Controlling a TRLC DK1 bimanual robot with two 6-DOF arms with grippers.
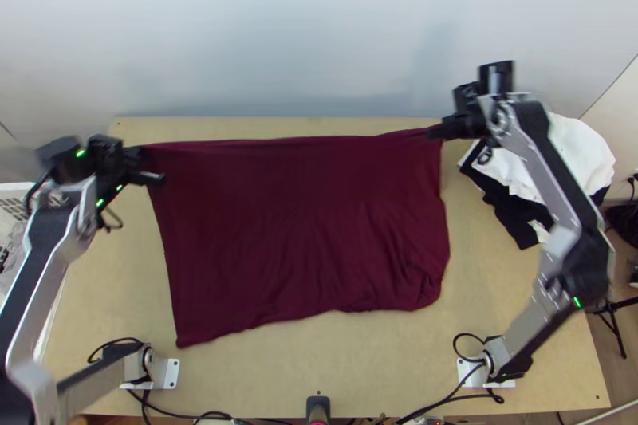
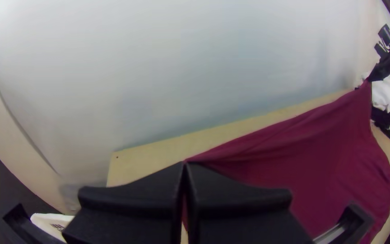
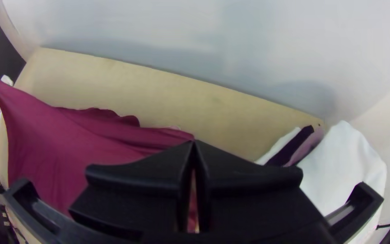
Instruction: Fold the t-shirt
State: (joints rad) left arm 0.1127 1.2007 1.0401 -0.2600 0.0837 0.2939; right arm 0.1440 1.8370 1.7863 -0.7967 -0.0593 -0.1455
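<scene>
The dark red t-shirt [image 1: 303, 226] hangs and lies stretched between both grippers, its far edge drawn nearly straight and its near part on the table with soft wrinkles. At its far left corner is my left gripper [image 1: 146, 166], shut on the cloth; the left wrist view has the left gripper [image 2: 185, 169] with its fingertips together on a corner of the shirt [image 2: 312, 149]. My right gripper [image 1: 443, 131] pinches the far right corner. In the right wrist view, the right gripper [image 3: 194, 147] is closed with the shirt [image 3: 59, 144] running out from its tips.
A pile of white and black clothes [image 1: 578, 154] lies at the table's right side, beneath the right arm. The wooden table [image 1: 319, 353] shows bare along its near side. A pale wall stands behind the far edge, and a white crate [image 1: 14, 200] is at the left.
</scene>
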